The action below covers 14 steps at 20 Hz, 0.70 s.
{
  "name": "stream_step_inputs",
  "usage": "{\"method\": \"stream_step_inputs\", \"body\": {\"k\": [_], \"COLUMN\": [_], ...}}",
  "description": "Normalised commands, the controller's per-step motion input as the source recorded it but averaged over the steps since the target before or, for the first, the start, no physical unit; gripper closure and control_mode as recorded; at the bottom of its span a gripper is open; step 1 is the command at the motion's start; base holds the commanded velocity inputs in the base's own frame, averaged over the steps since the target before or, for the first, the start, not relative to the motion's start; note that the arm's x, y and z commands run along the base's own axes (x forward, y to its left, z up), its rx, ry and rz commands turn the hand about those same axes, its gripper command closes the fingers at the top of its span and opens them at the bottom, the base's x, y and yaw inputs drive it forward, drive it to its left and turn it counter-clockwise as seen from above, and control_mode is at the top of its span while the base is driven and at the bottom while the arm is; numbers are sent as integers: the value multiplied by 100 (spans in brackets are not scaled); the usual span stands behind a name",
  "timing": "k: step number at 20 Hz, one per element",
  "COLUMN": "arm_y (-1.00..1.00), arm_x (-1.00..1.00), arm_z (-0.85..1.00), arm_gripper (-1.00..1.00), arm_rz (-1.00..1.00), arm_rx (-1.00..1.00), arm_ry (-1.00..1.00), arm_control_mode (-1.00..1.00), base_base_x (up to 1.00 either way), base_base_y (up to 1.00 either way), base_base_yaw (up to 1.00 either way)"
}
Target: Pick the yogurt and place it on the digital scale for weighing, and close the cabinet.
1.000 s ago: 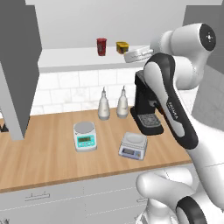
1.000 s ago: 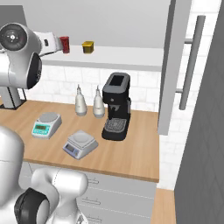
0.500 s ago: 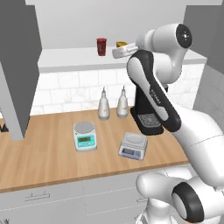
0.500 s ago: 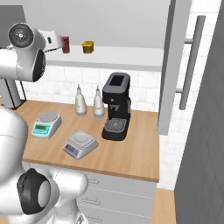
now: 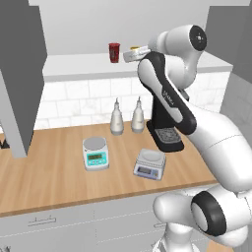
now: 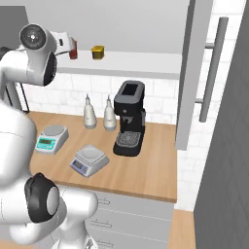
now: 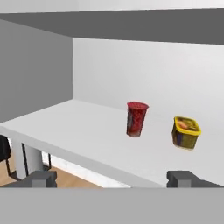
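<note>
no readable text, labels too blurred

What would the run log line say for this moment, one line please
phase: reaching into cabinet | gripper: open, empty | yogurt: upright on shelf, untouched | digital scale: platter bare | cabinet: open

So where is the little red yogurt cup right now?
The yogurt stands upright on the white cabinet shelf above the counter. In the hand view the yellow container is to its right, apart from it, and the open tool faces it without touching.
</note>
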Motion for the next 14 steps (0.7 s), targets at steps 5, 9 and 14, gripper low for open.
{"method": "stream_step_inputs", "body": {"k": [5,9,14], "arm_y": [4,1,6], "arm_x": [44,30,36], "arm_z": [-1,0,0], "arm_gripper": [-100,-100,-100], "arm_rz": [0,0,0], "arm_rx": [0,0,0], "arm_ry": [0,0,0], "arm_control_mode": [-100,-100,-100], "base_base_x": [0,0,0], "base_base_y": [0,0,0], "base_base_yaw": [0,0,0]}}
